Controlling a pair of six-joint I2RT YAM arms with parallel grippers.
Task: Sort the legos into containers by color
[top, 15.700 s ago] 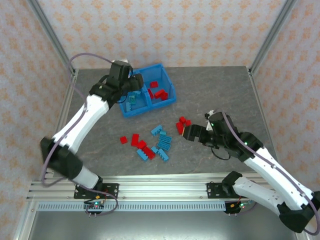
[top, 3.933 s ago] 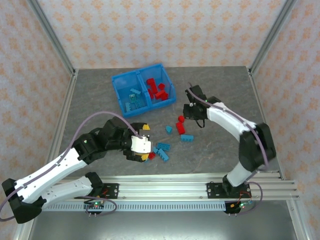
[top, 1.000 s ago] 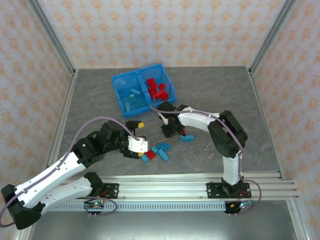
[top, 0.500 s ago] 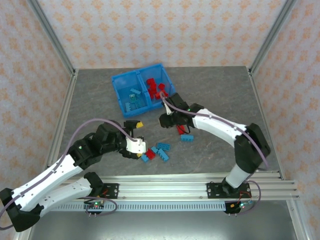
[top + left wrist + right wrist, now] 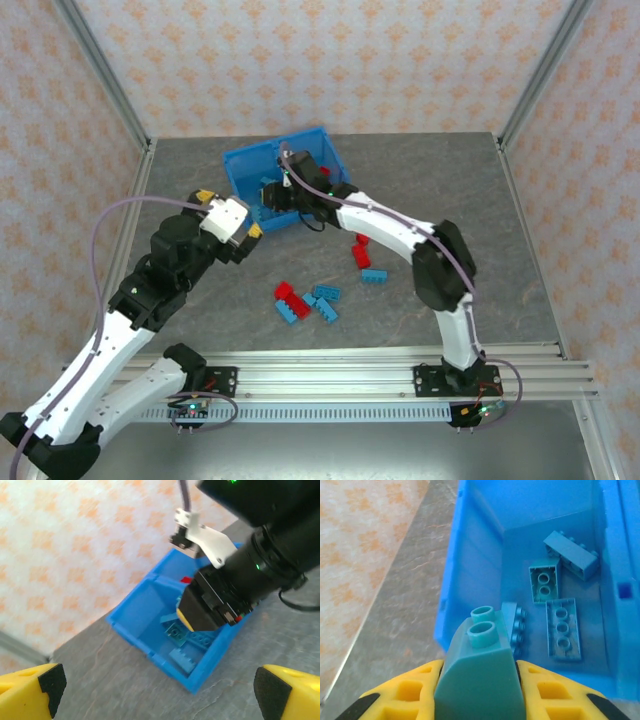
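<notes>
over the left compartment (image 5: 545, 505), right claw (image 5: 479, 690) pinches a light blue lego (image 5: 481, 672); left claw (image 5: 159, 687) gapes wide

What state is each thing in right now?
Left gripper: open, empty.
Right gripper: shut on a light blue sloped plastic brick, over the bin's left compartment.
Blue rectangular plastic bin: upright on the table, light blue bricks lying inside.
Loose red and light blue bricks: lying on the table.

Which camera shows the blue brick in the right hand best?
The right wrist view: the brick sits large between the yellow fingers, studs visible. The left wrist view catches a sliver; from above it's too small to tell.
</notes>
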